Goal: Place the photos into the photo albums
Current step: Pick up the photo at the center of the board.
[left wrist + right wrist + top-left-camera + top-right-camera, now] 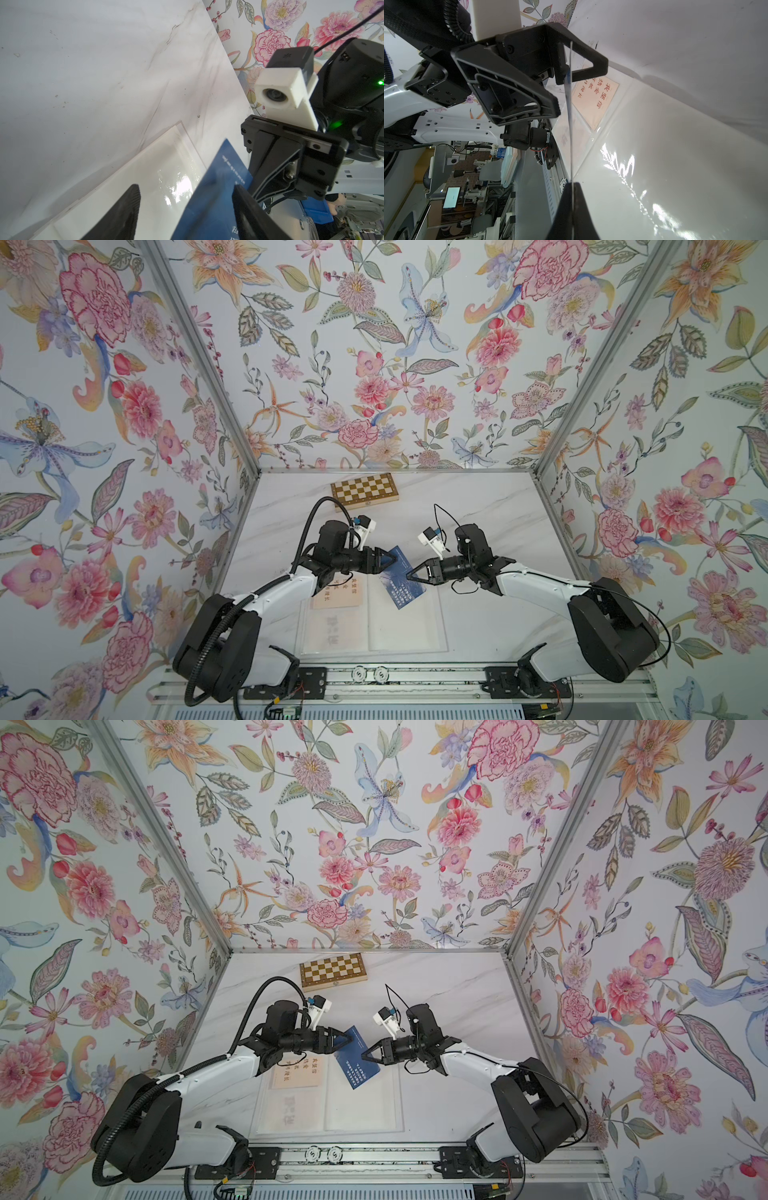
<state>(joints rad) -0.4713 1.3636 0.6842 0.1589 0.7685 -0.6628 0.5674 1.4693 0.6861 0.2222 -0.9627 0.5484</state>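
An open white photo album (409, 628) (365, 1108) lies flat near the table's front. A cream photo (338, 593) (297, 1073) (596, 101) with red characters sits in a sleeve of its left page. A navy blue photo (401, 578) (355, 1060) (212, 197) hangs tilted above the right page. My right gripper (409, 577) (365, 1056) (572, 184) is shut on one edge of it; the right wrist view shows the card edge-on. My left gripper (392, 559) (349, 1039) (186, 187) is open, with its jaws on either side of the card's far corner.
A checkered wooden chessboard box (364, 490) (333, 969) lies at the back of the marble table. Floral walls close in the left, right and back sides. The arms' mounting rail (374, 676) runs along the front edge.
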